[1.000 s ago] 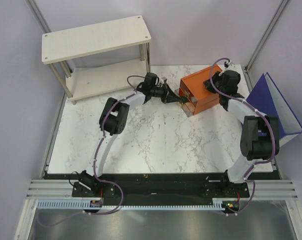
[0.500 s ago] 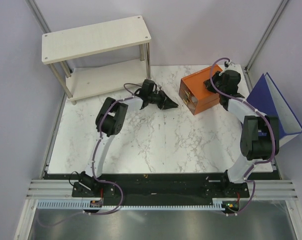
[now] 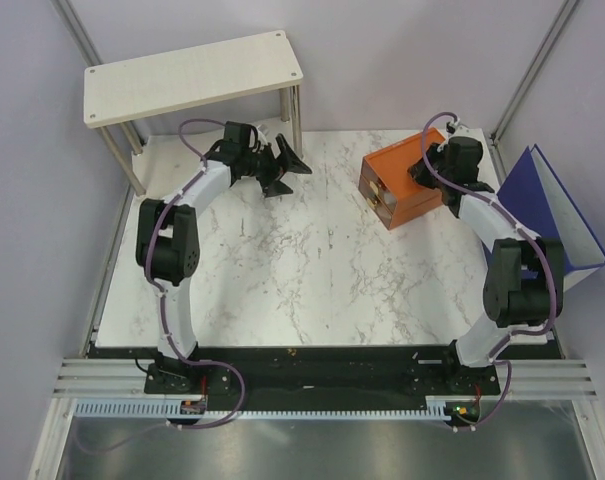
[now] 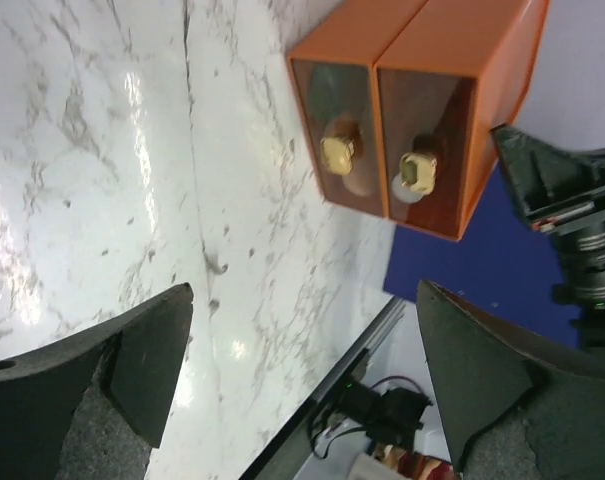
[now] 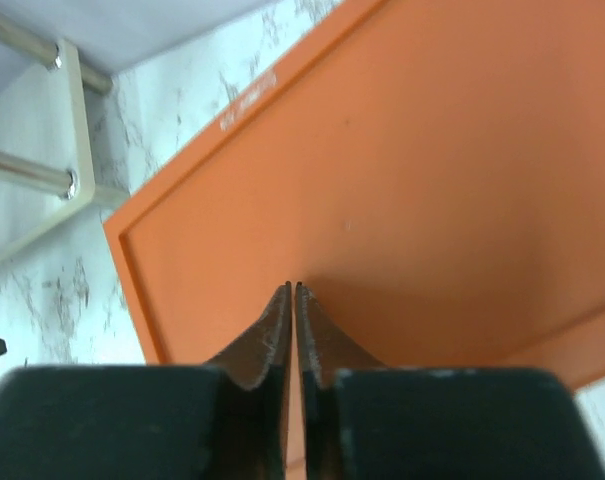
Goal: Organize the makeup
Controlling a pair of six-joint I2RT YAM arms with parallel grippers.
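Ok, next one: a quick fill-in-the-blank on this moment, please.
1. The left hand is ___ and holds nothing.
2. The right hand is shut, its tips over the ___ drawer box.
3. The box front shows ___ drawers, both closed.
Missing: open; orange; two.

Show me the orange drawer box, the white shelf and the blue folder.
Orange plastic drawer box (image 3: 400,178): overhead view, top face.
White two-level shelf (image 3: 192,78): overhead view, top board.
Blue folder (image 3: 554,200): overhead view, sloping cover.
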